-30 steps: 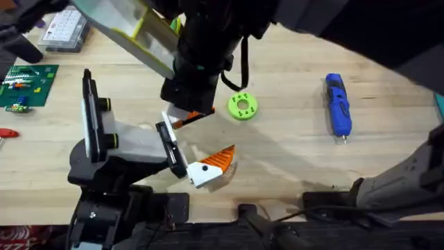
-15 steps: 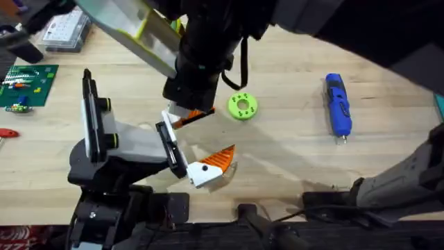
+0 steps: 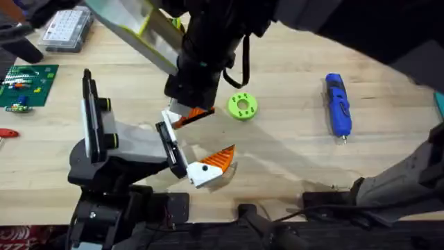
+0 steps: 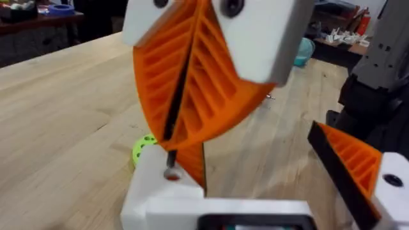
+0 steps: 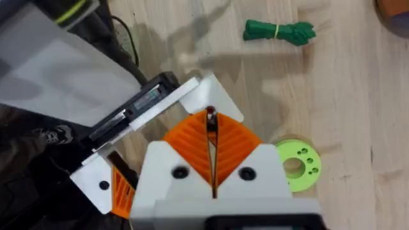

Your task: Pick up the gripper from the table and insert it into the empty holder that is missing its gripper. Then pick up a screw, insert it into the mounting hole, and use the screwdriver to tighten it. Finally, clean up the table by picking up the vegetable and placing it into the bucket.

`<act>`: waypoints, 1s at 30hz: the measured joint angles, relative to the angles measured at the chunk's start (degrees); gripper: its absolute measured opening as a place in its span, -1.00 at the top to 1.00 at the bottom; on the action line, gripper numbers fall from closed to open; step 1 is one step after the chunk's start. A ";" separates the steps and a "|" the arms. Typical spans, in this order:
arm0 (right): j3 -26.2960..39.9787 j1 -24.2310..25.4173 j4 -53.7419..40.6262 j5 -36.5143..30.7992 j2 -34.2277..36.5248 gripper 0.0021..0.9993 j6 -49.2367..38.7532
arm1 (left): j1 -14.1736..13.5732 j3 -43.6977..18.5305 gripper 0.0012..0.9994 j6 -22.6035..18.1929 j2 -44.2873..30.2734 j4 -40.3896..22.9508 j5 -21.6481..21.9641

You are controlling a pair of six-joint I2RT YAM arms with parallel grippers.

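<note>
The left gripper [image 4: 185, 121] is seen with its orange ribbed fingers [image 4: 217, 96] spread wide apart. The right gripper [image 5: 211, 150] is closed, its fingers [image 5: 236, 147] meeting on a slim red-tipped piece. In the overhead view, one dark arm [image 3: 208, 55] is extended forward over the surface.

Middle of table [image 3: 291, 149]: open wood between green ring [image 3: 242, 106] and screwdriver [image 3: 338, 104].
Left side: arm head on stand [image 3: 118, 149] blocks the way.
Far left corner: circuit board [image 3: 24, 85] and parts box [image 3: 64, 29].
</note>
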State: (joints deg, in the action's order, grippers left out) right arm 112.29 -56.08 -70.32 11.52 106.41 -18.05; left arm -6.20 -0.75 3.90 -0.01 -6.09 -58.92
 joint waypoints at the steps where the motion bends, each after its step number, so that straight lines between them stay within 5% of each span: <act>1: 0.00 -0.01 0.00 0.09 0.00 0.98 -0.01 | 0.00 0.00 -0.97 0.00 -0.01 0.00 0.00; 30: -0.03 -0.03 -0.12 1.00 1.29 0.98 -0.01 | 0.00 0.00 -0.97 0.00 -0.01 0.00 0.00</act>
State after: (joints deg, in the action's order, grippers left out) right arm 112.26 -56.12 -70.45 12.52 107.70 -18.06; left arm -6.20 -0.75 3.90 -0.02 -6.09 -58.92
